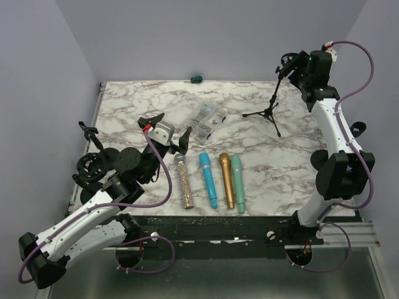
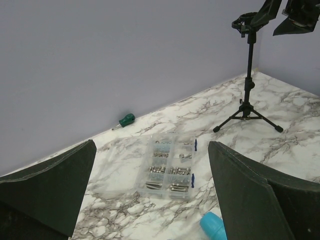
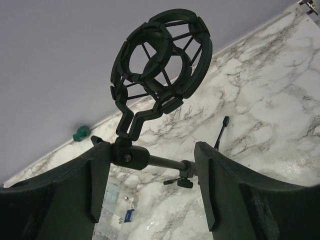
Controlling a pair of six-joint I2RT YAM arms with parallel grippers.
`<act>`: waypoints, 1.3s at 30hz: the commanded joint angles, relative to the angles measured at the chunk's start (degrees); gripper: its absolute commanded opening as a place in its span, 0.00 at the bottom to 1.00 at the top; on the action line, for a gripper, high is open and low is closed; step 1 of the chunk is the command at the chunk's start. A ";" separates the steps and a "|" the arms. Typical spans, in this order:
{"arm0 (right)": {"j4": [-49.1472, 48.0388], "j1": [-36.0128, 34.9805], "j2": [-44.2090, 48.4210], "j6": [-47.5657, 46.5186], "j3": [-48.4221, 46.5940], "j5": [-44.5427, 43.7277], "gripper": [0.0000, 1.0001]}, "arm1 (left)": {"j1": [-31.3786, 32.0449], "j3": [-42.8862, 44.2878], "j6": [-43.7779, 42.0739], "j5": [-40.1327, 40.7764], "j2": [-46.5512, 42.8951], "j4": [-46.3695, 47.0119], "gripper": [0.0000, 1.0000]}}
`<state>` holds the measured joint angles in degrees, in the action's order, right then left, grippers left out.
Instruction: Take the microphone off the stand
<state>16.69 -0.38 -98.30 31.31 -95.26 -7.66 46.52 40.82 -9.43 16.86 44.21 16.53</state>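
Looking down from the top view, we see four microphones lying flat in a row on the marble surface [image 1: 293, 156], near its front edge: a glittery microphone [image 1: 185, 184], a blue microphone [image 1: 208, 180], a gold microphone [image 1: 226, 180] and a teal microphone [image 1: 238, 182]. They are well apart from the stand [image 1: 272, 103], a black tripod at the right rear. The right gripper [image 1: 292, 67] is at the top of the stand. The left gripper [image 1: 168, 128] is just behind the glittery microphone. A clear parts box [image 1: 207, 120] lies near it, and a green screwdriver [image 1: 196, 79] lies at the rear edge.

In the left wrist view, the jaws are released, wide apart with nothing between them. Beyond them we see the parts box and the stand.

In the right wrist view, the jaws are partly closed, one on each side of the joint under the shock mount [image 3: 131, 122]. We cannot tell if they touch it. The wall [image 3: 50, 50] shows through its ring.
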 commanded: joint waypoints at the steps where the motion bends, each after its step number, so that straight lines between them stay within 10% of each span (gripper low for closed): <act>1: 1.22 -0.17 0.76 0.00 7.12 0.20 0.72 | 0.16 1.81 -0.20 -0.74 0.05 -0.18 0.99; 17: -3.32 -0.15 0.34 -0.59 19.43 0.97 0.74 | 0.22 1.98 0.70 -1.65 0.27 -0.27 0.99; 30: -3.72 0.08 6.38 1.01 6.82 2.42 0.86 | 0.19 1.98 0.86 -1.86 0.77 -0.23 0.98; 39: -0.59 2.09 -2.16 4.08 -1.84 2.69 0.75 | 0.20 2.07 0.90 -1.83 0.38 -0.36 0.98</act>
<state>13.67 1.30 -96.23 33.50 -98.61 -5.30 46.52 40.84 -9.34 16.12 45.06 16.40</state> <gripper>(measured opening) 0.769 0.979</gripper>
